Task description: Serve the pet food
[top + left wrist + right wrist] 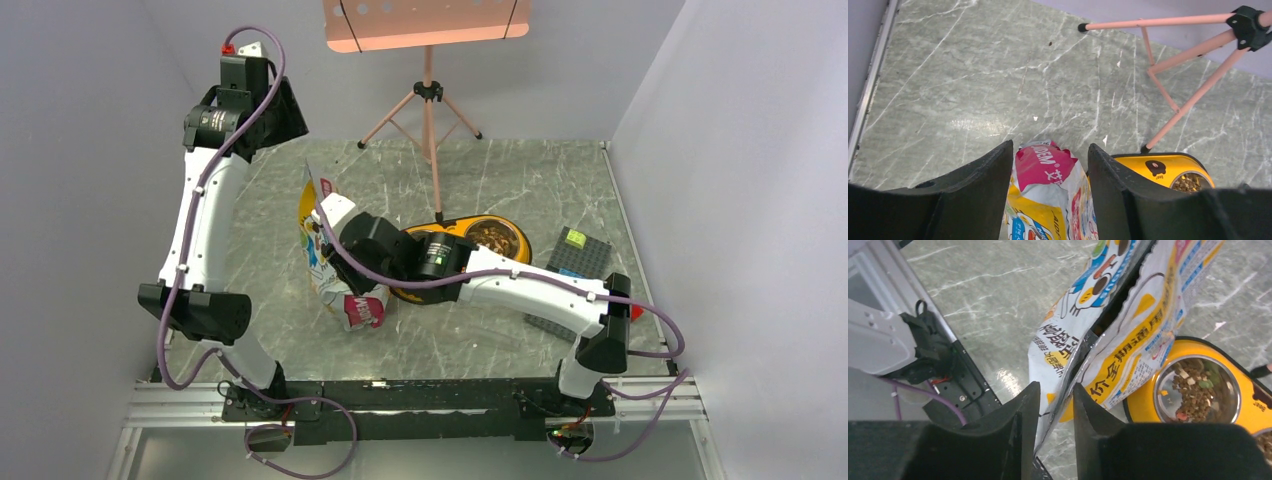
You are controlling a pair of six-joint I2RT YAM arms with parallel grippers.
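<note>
The crinkly white-and-yellow bag [340, 295] leans on the table just left of the yellow feeder [455, 225], its magenta band [1045, 165] toward the arms' bases. Brown pet food [1198, 387] fills a steel bowl of the feeder [1143, 402]. My right gripper [1055, 385] is at the bag [1128, 340]. Its jaws stand a little apart and the bag's thin edge runs between them. My left gripper [1050, 145] is open and raised high at the back left [285, 115], well clear of the bag below it.
A pink tripod stand [428, 100] rises behind the feeder, one leg's foot close to it [1168, 120]. A dark grey studded plate with a yellow-green brick on it lies right of the feeder. Grey walls close in both sides.
</note>
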